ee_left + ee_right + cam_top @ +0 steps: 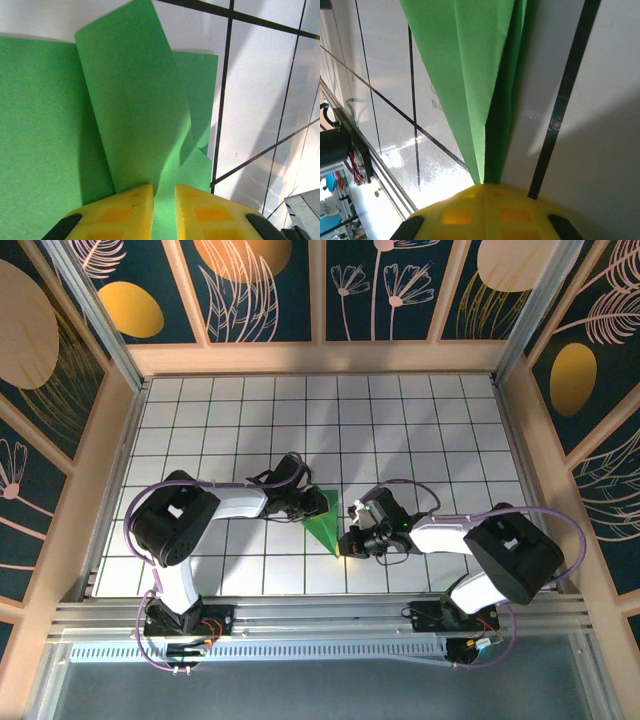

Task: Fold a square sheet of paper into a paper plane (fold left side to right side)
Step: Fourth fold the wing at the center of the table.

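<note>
Paper plane [322,522] flap (curled) in left gripper [164,194]

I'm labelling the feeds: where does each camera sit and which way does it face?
Top: above and behind, facing down on the table; left arm and right arm show.
Left wrist: looks along left tool at the paper, flap raised.
Right wrist: looks along shut right tool at the paper tip.
All share the paper.

bright, sharp; glare and soft shadows on tiles [435,185]
</note>
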You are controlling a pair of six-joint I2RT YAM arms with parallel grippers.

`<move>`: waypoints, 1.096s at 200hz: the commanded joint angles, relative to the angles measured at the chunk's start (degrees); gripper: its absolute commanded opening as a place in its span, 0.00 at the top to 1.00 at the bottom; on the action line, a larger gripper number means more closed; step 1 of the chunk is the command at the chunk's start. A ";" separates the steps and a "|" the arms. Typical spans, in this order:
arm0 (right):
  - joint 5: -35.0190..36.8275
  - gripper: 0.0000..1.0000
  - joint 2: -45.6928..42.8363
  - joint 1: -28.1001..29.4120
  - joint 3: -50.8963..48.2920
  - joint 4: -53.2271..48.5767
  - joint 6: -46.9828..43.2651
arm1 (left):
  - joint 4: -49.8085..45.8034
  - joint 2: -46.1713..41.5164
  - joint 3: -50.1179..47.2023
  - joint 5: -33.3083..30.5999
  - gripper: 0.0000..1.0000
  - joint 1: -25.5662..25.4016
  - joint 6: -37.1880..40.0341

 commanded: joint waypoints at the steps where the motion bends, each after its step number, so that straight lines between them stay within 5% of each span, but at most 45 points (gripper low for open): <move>1: 0.30 0.89 -1.98 0.74 0.92 -4.39 -0.87 | -4.36 1.21 -1.12 -2.28 0.80 -0.09 -0.07; 152: -0.20 0.92 -0.79 1.34 0.32 -3.49 -0.60 | -4.45 1.19 -1.12 -2.35 0.80 -0.09 -0.03; 219: -1.17 0.80 -9.60 -2.07 1.14 -6.01 -1.84 | -4.62 1.21 -0.97 -2.52 0.80 -0.08 0.05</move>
